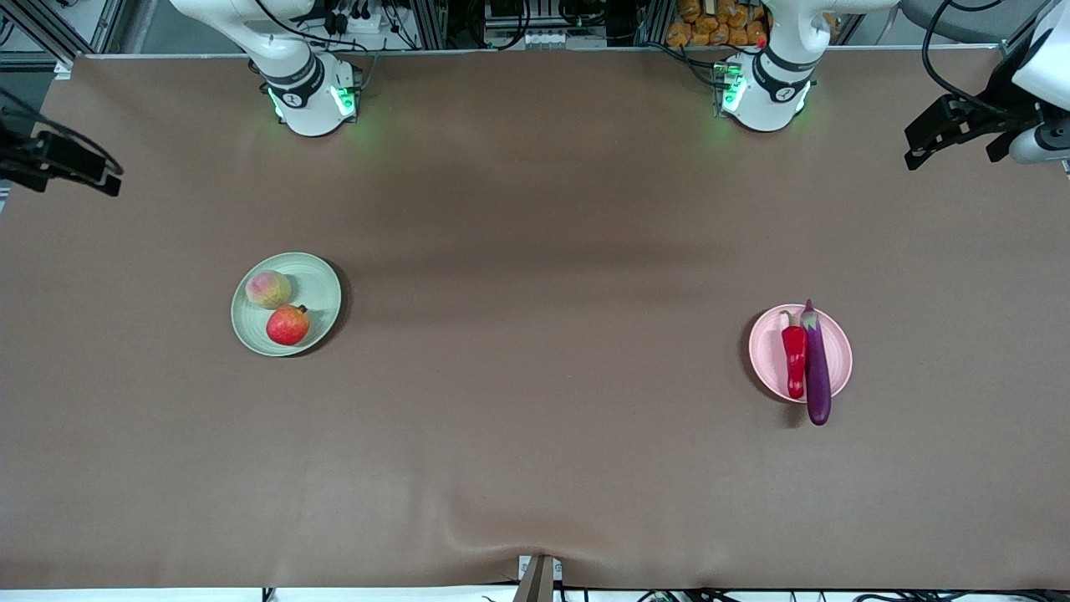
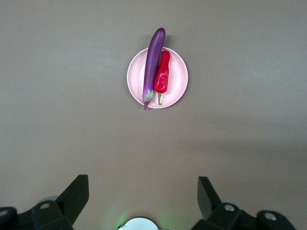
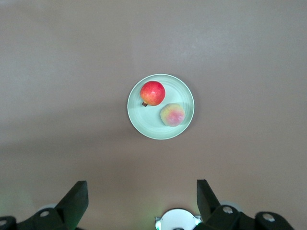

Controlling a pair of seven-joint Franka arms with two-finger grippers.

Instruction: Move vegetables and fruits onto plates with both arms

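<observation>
Eggplant (image 1: 816,368) overhangs pink plate (image 1: 766,369); grippers spread high.

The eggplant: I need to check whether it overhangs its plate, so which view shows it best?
The left wrist view: the eggplant lies whole and central, one end past the pink plate rim. The front view shows it smaller, also overhanging. The right wrist view does not show it.

A brown cloth (image 1: 535,418) is covering the whole table, wrinkling slightly at its near edge. Metal framing (image 1: 435,25) and cables (image 1: 518,17) are crowding the strip above.
</observation>
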